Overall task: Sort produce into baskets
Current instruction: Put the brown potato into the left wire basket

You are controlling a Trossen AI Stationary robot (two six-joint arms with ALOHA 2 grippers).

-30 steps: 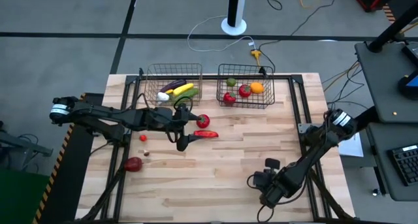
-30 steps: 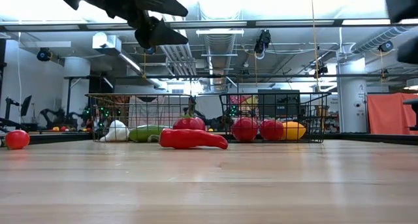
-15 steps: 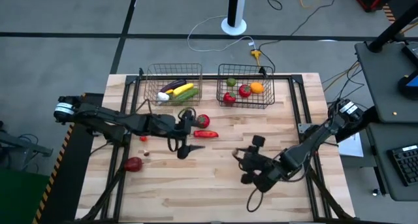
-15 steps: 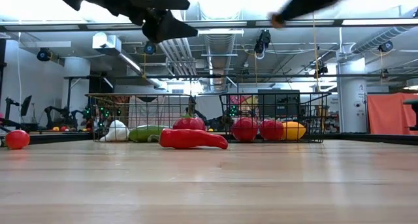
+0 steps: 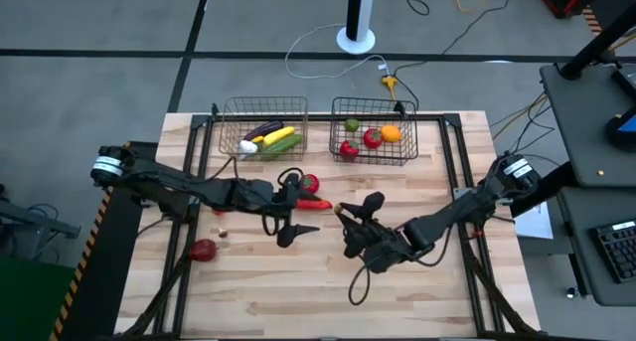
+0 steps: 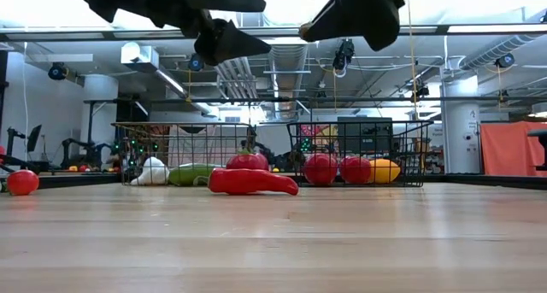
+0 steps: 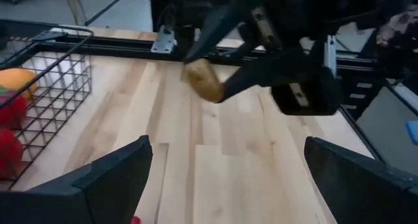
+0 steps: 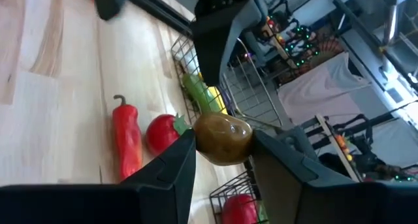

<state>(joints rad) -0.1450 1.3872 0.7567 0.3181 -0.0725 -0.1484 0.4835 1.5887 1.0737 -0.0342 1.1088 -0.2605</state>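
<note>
My right gripper (image 5: 343, 212) is shut on a brown oval potato-like piece (image 8: 222, 138), high above the table's middle. My left gripper (image 5: 295, 204) hangs wide open and empty, its fingers on either side above the red pepper (image 5: 314, 204), which lies on the table beside a red tomato (image 5: 309, 184). The left basket (image 5: 264, 110) holds eggplant, corn, cucumber and garlic. The right basket (image 5: 374, 107) holds red tomatoes, an orange and a green piece. Both grippers show at the top of the low view, the left gripper (image 6: 218, 38) and the right gripper (image 6: 308, 28). My right gripper pinches the brown piece by its two opposite sides (image 8: 199, 140) between its two fingers. In the left wrist view the piece (image 7: 202, 80) sits at their free ends. The fingers come from the table's right, pointing left. The piece is lifted clear of the table.
A red tomato (image 5: 204, 249), a small red piece (image 5: 218, 210) and a small brown piece (image 5: 223, 234) lie on the table's left part. Black frame rails (image 5: 452, 172) run along the table's sides. Bare wood (image 5: 328, 291) lies toward the near edge.
My right gripper has swung from near the table's near right corner toward the middle and the far-left, carrying the brown piece clear of the table. My left gripper has shifted a little toward the right, staying open above the red pepper.
</note>
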